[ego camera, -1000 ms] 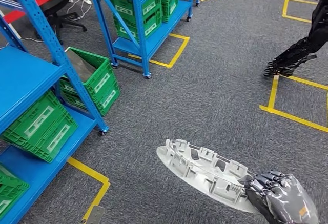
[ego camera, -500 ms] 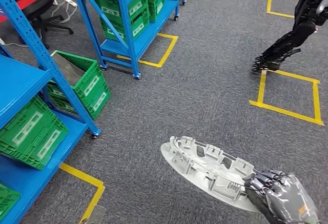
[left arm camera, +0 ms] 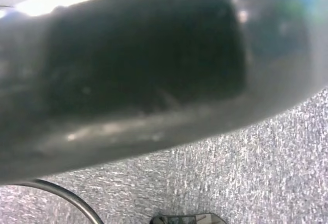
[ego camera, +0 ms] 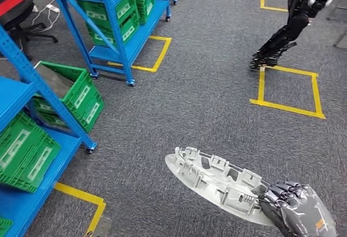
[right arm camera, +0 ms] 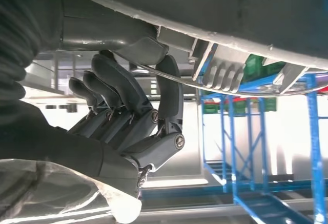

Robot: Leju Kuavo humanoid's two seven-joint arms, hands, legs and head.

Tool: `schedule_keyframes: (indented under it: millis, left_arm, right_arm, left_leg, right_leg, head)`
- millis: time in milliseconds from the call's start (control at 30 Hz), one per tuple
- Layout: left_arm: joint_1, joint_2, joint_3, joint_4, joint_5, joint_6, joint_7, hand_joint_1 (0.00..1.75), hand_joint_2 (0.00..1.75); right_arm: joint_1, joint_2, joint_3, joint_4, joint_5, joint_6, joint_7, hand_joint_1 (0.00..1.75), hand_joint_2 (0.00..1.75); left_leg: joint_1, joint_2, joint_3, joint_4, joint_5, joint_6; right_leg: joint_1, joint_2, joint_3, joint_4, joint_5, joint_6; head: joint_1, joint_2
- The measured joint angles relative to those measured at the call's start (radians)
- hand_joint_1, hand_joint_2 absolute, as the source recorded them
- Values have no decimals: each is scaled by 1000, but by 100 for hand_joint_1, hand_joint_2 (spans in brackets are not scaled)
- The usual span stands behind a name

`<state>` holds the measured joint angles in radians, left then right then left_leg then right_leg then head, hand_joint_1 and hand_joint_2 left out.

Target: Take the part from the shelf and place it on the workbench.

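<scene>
We carry one grey part (ego camera: 217,184) over the carpet, gripped at its near end by our right hand (ego camera: 296,210).
Two blue shelves (ego camera: 119,9) stand nearby; our left hand's state we cannot tell.

Left wrist view: blurred dark curved surface (left arm camera: 147,70) | head view: blue metal shelf (ego camera: 24,139) cut by left edge | right robot hand (ego camera: 296,212) cut by bottom edge

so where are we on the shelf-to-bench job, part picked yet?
Picked: the grey plastic part is off the blue shelf and gripped at one end by the right robot hand, carried over grey carpet. Left: reaching the workbench and setting the part down.
</scene>
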<state>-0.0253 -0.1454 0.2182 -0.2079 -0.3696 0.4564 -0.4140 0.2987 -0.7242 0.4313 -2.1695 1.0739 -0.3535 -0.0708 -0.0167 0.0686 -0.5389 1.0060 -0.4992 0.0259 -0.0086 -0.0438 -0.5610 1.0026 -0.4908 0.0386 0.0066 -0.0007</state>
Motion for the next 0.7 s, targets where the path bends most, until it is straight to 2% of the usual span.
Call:
schedule_keyframes:
  millis: [33,100,133,200,233,267,300,333,400,433,467,533,567,600,633,700]
  left_arm:
    - [0,0,0,0,0,0,0,0,0]
    - [-1,0,0,0,-2,0,0,0,0]
    - [-1,0,0,0,-3,0,0,0,0]
    - [1,0,0,0,-5,0,1,0,0]
    - [2,0,0,0,-5,0,1,0,0]
    - [3,0,0,0,-5,0,1,0,0]
    - [4,0,0,0,-5,0,1,0,0]
    - [4,0,0,0,-5,0,1,0,0]
    - [3,0,0,0,-6,0,1,0,0]
    - [3,1,0,1,-7,1,1,0,0]
    - [2,1,0,1,-7,1,1,0,0]
    - [1,1,0,1,-7,1,1,0,0]
    - [1,1,0,1,-7,1,1,0,0]
    - [0,1,0,1,-7,1,1,0,0]
    - [0,1,0,1,-7,1,1,0,0]
    - [0,0,0,1,-7,1,1,0,0]
  right_arm:
    - [1,0,0,0,1,0,1,175,175]
    - [1,0,0,0,2,0,4,175,175]
    - [1,0,0,0,3,0,5,175,175]
    - [1,0,0,0,4,0,7,175,175]
    - [1,0,0,0,5,0,7,175,175]
    - [1,0,0,0,5,0,8,175,175]
    - [1,0,0,0,6,0,8,175,175]
    - [1,0,0,0,6,0,8,175,175]
    - [1,0,0,0,6,0,8,175,175]
    - [1,1,0,0,7,-1,8,175,175]
    - [0,1,1,0,7,-1,8,175,175]
    - [1,1,1,0,7,-1,9,175,175]
    - [3,1,1,0,8,-1,9,175,175]
    - [3,1,1,0,7,-1,9,175,175]
    - [2,1,1,0,7,-1,9,175,175]
    - [0,1,2,0,7,-1,9,175,175]
  left_leg:
    - [1,5,1,1,-2,-3]
    - [5,-14,-8,29,-27,-13]
    - [8,-31,-25,70,-53,-18]
    - [11,-56,-84,205,-120,-23]
    - [11,-59,-113,266,-140,-23]
    - [11,-60,-130,298,-142,-22]
    - [11,-61,-128,288,-121,-20]
    - [11,-66,-107,238,-84,-17]
    - [12,-99,-48,97,-10,-9]
    - [12,-115,-27,46,8,-6]
    - [12,-127,-17,19,12,-5]
    - [11,-119,-14,6,9,-1]
    - [11,-109,-13,0,13,3]
    - [12,-100,-10,-6,16,8]
    - [13,-90,-9,-13,19,13]
    - [11,-71,-9,-16,21,19]
  right_leg:
    - [0,8,-1,0,1,-6]
    - [-2,23,0,-3,5,-18]
    - [-4,30,1,-5,6,-24]
    - [-3,46,0,-4,6,-31]
    - [-2,56,0,-4,6,-32]
    - [-1,66,1,-4,6,-32]
    - [-1,77,2,-4,6,-32]
    - [-1,88,4,-4,6,-32]
    - [-1,108,5,-2,6,-29]
    - [-2,118,2,-1,7,-26]
    - [-4,127,-3,0,8,-20]
    - [-8,144,-12,-2,14,-6]
    - [-9,139,-16,-1,12,-1]
    - [-9,124,-25,11,2,4]
    - [-8,101,-43,46,-19,7]
    - [-9,61,-106,173,-82,14]
  head:
    - [-1,0]
    - [-3,0]
    - [-4,0]
    - [-5,0]
    - [-5,0]
    - [-5,0]
    - [-5,0]
    - [-5,0]
    - [-5,0]
    - [-5,0]
    - [-4,0]
    - [-5,0]
    - [-4,0]
    - [-3,0]
    - [-1,0]
    - [1,0]
